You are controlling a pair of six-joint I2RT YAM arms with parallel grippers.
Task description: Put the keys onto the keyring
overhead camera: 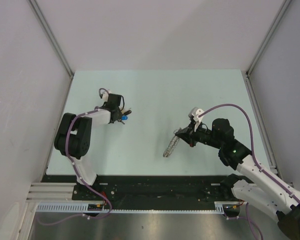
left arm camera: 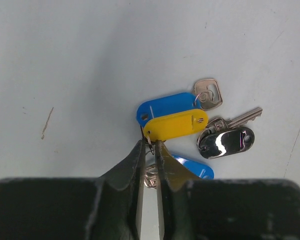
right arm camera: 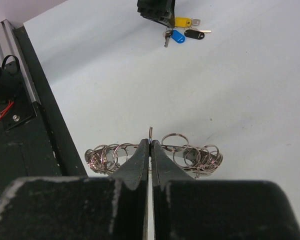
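The keys (left arm camera: 176, 125) lie in a small bunch on the pale worktop (overhead camera: 155, 95), right at the tips of the left jaws. These are drawn narrow, pinching the little wire loop (left arm camera: 149, 141) that joins the tags. In the left wrist view a blue tag (left arm camera: 167, 107) and a yellow tag (left arm camera: 182, 123) fan out from the tips to the right, touching each other. A dark glossy tag (left arm camera: 226, 142) lies just beside them with a metal blade (left arm camera: 246, 116) sticking out past it. A 2nd blue tag (left arm camera: 194, 168) pokes out below the right finger, and a bare metal key head (left arm camera: 208, 94) sits at the far end of the first blue tag. The keyring (right arm camera: 190, 154), a limp string of many silvery split rings, is well apart from the keys, over the right side of the worktop. The right jaws are pressed together on 1 ring near its middle, so the string sags out to both sides of the tips. From above, the keyring (overhead camera: 171, 146) trails from those jaws toward the near edge. It hangs clear of the worktop.
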